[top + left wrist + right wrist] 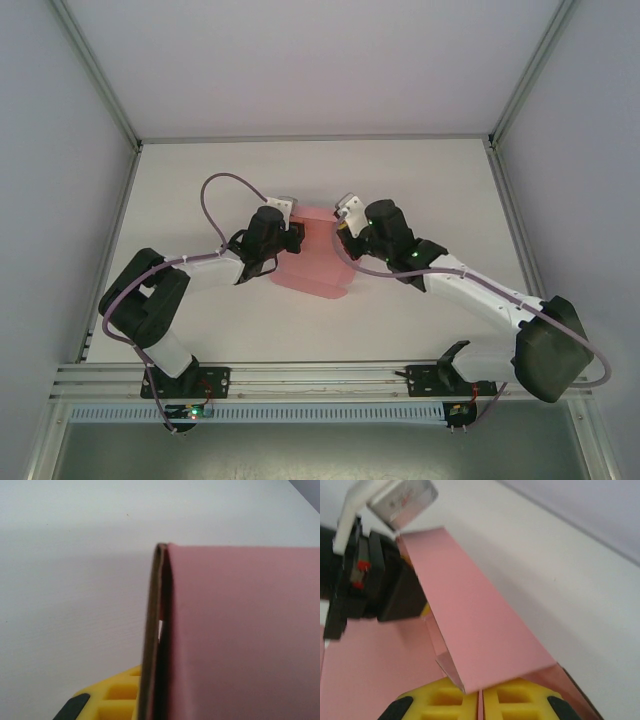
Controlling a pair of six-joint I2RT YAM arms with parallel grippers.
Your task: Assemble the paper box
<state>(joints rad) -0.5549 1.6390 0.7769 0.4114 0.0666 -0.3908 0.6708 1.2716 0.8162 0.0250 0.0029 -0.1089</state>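
thin pink card paper box (312, 270): half-folded, mid white table (430, 190), between both grippers; exact shape unclear.
right gripper (480, 702): yellow pads (445, 702) pressed together on a pink flap; pads partly cut off.
left gripper (295, 236): clamped on card edge; one finger hidden.

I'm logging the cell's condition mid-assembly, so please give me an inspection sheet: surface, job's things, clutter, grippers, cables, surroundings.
Surface: flat white table.
Job's things: thin pink card paper box, partly folded, held between the two arms at mid-table.
Clutter: nothing seen.
Grippers: left gripper shut on the box's left edge; right gripper shut on a folded panel at its right side.
Cables: purple cables loop along both arms.
Surroundings: grey walls, aluminium frame rails.
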